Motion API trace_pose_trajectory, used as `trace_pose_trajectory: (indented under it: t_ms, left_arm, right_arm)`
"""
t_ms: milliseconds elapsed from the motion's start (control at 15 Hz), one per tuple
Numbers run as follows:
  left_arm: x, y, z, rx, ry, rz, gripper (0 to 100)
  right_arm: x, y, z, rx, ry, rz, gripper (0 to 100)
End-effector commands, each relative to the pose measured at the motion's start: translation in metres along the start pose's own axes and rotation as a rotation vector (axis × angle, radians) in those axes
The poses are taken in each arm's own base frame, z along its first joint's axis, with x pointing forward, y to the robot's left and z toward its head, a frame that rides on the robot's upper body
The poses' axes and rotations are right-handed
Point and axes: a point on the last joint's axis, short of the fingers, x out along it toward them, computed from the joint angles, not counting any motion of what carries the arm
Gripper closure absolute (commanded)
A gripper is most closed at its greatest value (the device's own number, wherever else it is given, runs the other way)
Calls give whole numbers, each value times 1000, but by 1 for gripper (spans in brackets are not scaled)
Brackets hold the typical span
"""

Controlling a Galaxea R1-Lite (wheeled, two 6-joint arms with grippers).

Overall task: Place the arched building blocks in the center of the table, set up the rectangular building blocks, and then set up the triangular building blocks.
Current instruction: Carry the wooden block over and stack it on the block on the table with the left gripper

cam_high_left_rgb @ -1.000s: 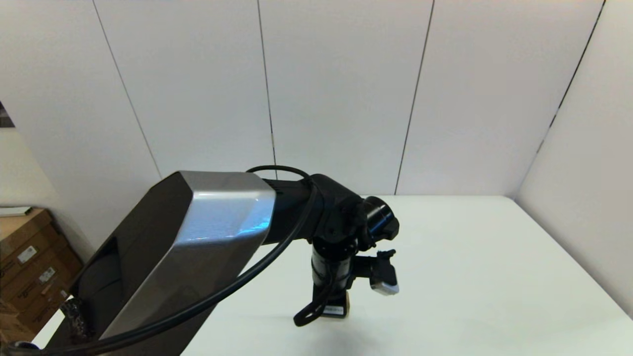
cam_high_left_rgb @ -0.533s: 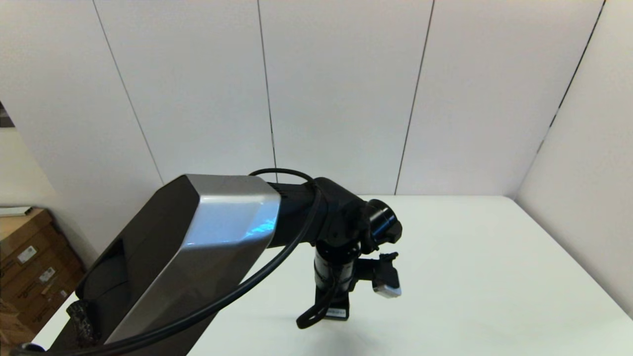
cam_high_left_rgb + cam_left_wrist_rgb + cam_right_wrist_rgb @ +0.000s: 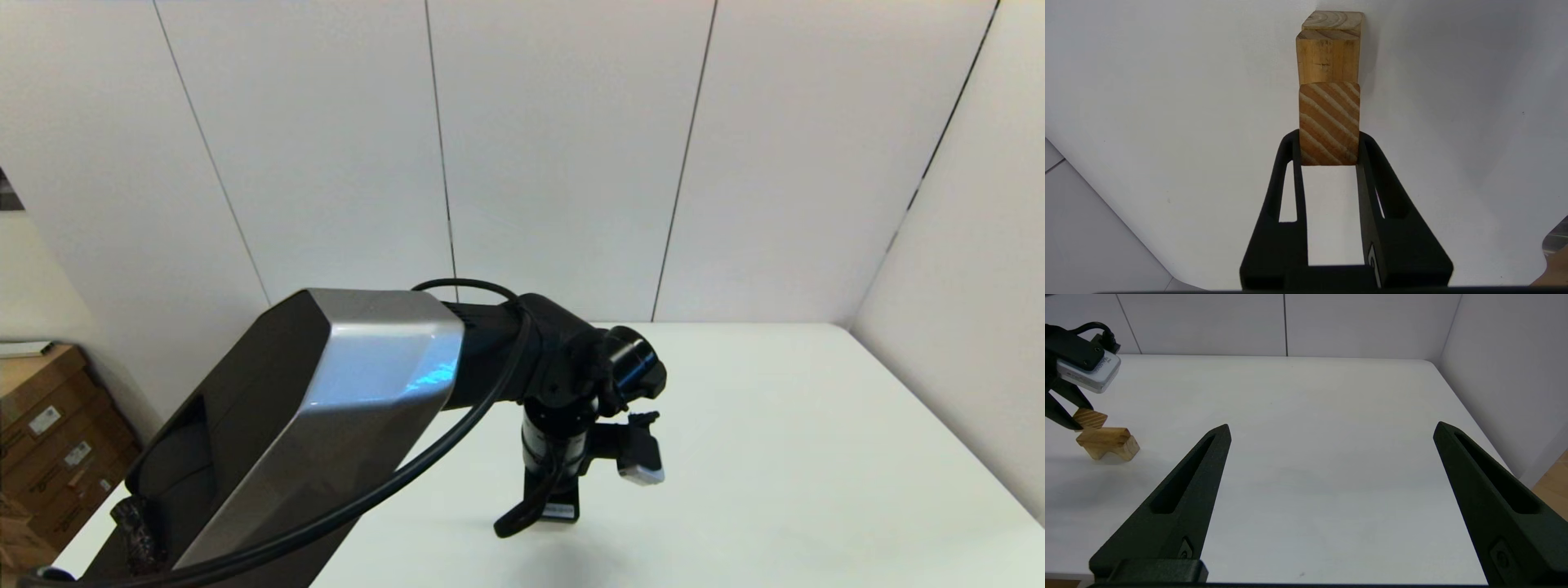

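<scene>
Left arm: my black-and-silver left arm (image 3: 351, 392) reaches out over the left-centre of the table with its wrist pointing down. In the head view it hides the blocks.
Left gripper: the left gripper (image 3: 1329, 139) is clamped narrow on the small light-wood block with striped grain (image 3: 1329, 118), one finger on each of its side faces.
Held block: I take this for the triangular building block. Only one striped face shows, so I can't confirm the wedge shape.
Stack below: the chunky light-wood arched block (image 3: 1106, 443) stands on its two legs directly under the held block.
Rectangular bar: the wood under my fingers looks stepped, so the flat bar may already lie on the arch. I cannot tell for certain.
Contact: the striped block sits at the top of the lower wood, either touching it or just above it. I cannot tell which.
Table: the large white tabletop (image 3: 1310, 416) has the blocks on its left-centre part.
Right gripper: the right gripper (image 3: 1332, 428) is spread wide and holds nothing. It idles on the right, well apart from the blocks.
Step in hand: I judge this to be the last one, setting the triangular block on top.
Next move: settle the block squarely, then open the fingers gently and lift straight up, because a sideways nudge could topple the stack.
</scene>
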Motion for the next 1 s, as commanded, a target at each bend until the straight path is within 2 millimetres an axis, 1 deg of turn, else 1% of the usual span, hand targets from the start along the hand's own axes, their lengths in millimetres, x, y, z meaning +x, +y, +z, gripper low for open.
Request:
trace_pose_trajectory:
  t_ms: [67,867,1000]
  left_arm:
    - [0,0,-1,7,6,-4,100]
    - [-2,-2,0,17,8,-5,100]
    - [-2,-3,1,24,30,21,100]
  right_arm:
    - [0,0,0,0,-1,0,0]
    - [0,0,0,0,-1,0,0]
    - [0,0,0,0,-1,-1,0]
